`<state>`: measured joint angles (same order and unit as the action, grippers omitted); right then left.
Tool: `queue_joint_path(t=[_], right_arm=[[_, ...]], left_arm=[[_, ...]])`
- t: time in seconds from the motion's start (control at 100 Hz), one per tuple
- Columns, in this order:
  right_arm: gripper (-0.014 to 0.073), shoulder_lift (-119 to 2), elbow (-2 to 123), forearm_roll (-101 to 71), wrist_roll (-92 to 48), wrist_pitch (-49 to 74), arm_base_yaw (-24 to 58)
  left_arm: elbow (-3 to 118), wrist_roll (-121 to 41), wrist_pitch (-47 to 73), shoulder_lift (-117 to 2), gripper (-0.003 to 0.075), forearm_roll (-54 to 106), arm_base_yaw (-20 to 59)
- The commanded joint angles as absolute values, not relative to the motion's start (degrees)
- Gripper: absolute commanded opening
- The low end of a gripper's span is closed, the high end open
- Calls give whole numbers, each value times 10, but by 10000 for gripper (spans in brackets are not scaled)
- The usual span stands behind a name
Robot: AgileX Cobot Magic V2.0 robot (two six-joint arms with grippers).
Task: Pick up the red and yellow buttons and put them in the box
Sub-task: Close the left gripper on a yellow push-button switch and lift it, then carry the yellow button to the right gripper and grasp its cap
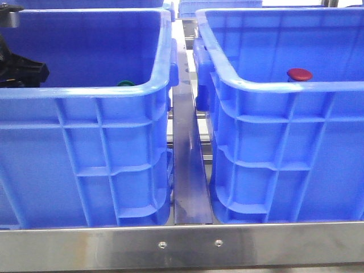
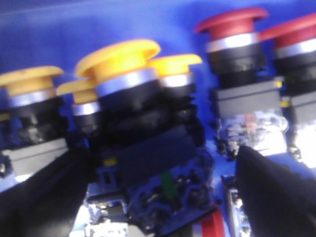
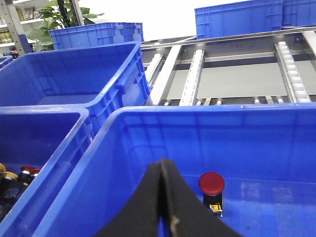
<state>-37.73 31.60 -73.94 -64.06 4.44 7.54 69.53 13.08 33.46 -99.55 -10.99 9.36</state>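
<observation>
My left gripper (image 2: 160,197) is open, low inside the left crate (image 1: 85,94). Its dark fingers (image 2: 44,197) stand on either side of the dark body of a yellow-capped button (image 2: 118,61); there is a gap on one side. More yellow buttons (image 2: 29,79) and red buttons (image 2: 232,24) crowd around it. The box (image 1: 284,85) is the right blue crate, with one red button (image 1: 299,74) standing in it, also seen in the right wrist view (image 3: 211,182). My right gripper (image 3: 163,197) is shut and empty above the box, beside that red button.
A green cap (image 1: 125,83) peeks over the left crate's near rim. A metal rail (image 1: 187,159) runs between the two crates, and a steel bar (image 1: 187,244) crosses in front. More blue crates (image 3: 69,74) and roller tracks (image 3: 291,69) lie beyond.
</observation>
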Motion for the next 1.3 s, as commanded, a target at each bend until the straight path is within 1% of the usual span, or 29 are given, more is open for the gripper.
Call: queue_joint_path(t=[0.0, 0.05, 0.07, 0.09, 0.14, 0.15, 0.17, 0.21, 0.3, 0.49, 0.58, 0.7, 0.84, 1.01, 1.29], right_arm=[[-69, -374, 331, -739, -644, 38, 74], [-69, -374, 331, -739, -644, 38, 74], [-69, -374, 331, -739, -644, 38, 74], [-69, -374, 331, -739, -644, 38, 74], [-69, -374, 331, -739, -644, 39, 74], [-69, -374, 331, -739, -644, 39, 74], [-69, -374, 331, -739, -644, 39, 74], [-69, -374, 331, -739, -644, 39, 74], [-69, -374, 331, -739, -644, 39, 74], [-69, -374, 331, -739, -644, 40, 74], [-69, -374, 331, -739, -644, 40, 74], [-69, -374, 331, -739, -644, 40, 74], [-69, -374, 331, -739, -644, 40, 74], [-69, -374, 331, -739, -644, 40, 74], [-67, -374, 331, -739, -644, 41, 74]], left_arm=[[714, 138, 306, -975, 403, -111, 92], [714, 138, 306, -975, 316, -111, 92], [715, 138, 306, -975, 265, -111, 92], [715, 138, 306, -974, 239, -111, 92], [715, 138, 306, -971, 146, -114, 92], [715, 138, 306, -970, 146, -114, 92], [715, 138, 306, -969, 105, -115, 92], [715, 138, 306, -965, 53, -118, 92], [715, 138, 306, -949, -22, -119, 92], [715, 138, 333, -896, -20, -119, 96], [714, 136, 361, -863, -20, -119, 114], [705, 130, 381, -817, -20, -120, 157], [696, 127, 389, -760, -20, -120, 228], [696, 127, 400, -707, -20, -120, 338], [696, 119, 374, -688, -20, -120, 528]])
